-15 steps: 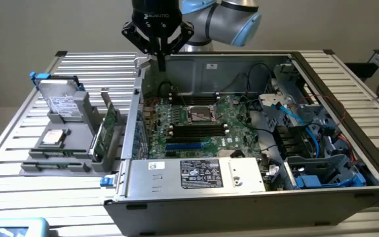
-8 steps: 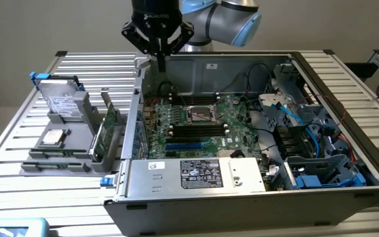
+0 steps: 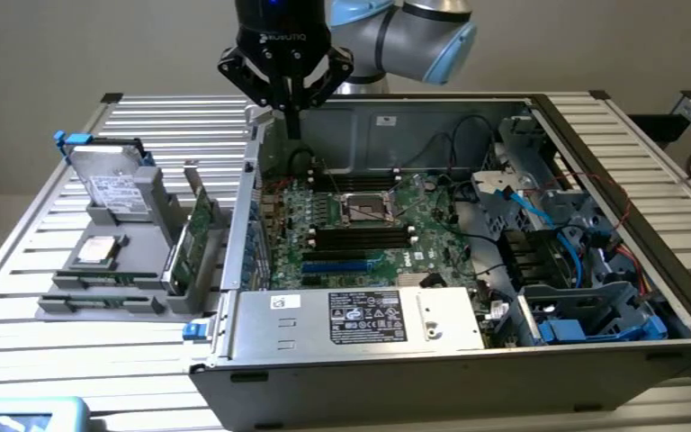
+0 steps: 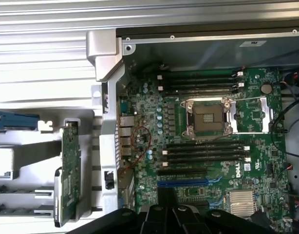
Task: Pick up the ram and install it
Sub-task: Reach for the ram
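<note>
Hand (image 3: 291,124): shut tight, with nothing in it that I can see. It hangs over the left part of the motherboard in the computer case.
Case wall (image 3: 252,180): to the left of the hand. If the hand goes straight down here, it could bang the motherboard.
Red wire (image 4: 140,139): down inside the case, close to the wall. A low hand could catch on it.
Memory slots (image 3: 358,237): deeper in the case, long and black, and they look empty. A stick pushed in crooked could bend or not click in.
Green card (image 3: 198,236): on the other side of the wall from the hand, standing up in the grey holder (image 3: 141,229). It is wide and green, so it could be grabbed by mistake.
Ram (image 3: 105,281): farthest from the hand. I think it is the thin green strip lying low at the front of the holder, not yet picked up. A shut hand would only push it, and a thin stick can slip.
Counter (image 3: 22,270): under it all. A dropped stick would land here.
</note>
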`<state>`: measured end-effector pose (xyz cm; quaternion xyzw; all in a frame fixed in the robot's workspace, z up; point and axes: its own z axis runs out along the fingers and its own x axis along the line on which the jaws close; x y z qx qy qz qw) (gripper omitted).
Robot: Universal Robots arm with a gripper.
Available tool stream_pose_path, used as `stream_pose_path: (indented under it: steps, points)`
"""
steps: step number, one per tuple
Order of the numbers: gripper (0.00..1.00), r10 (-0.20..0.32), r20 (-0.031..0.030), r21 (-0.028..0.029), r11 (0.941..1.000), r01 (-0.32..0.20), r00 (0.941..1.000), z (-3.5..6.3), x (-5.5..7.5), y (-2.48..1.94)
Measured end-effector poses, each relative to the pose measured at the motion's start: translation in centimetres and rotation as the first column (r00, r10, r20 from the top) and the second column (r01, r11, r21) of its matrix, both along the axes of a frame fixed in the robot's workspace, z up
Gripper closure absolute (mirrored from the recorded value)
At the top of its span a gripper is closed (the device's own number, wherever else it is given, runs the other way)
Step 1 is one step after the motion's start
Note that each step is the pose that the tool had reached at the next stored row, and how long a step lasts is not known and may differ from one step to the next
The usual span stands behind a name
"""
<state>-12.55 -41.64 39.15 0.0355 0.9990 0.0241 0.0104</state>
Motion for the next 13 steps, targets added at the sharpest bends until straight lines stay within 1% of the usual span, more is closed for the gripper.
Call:
stream_pose_path:
  steps: [5,8,13]
  points:
    - [0.89,0.000,0.0000,0.0000,1.0000,0.000,1.0000,-0.06,-1.5,-0.63]
    - [0.89,0.000,0.0000,0.0000,1.0000,0.000,1.0000,-0.16,-2.8,-0.83]
    - [0.89,0.000,0.0000,0.0000,1.0000,0.000,1.0000,-0.38,-5.1,-1.03]
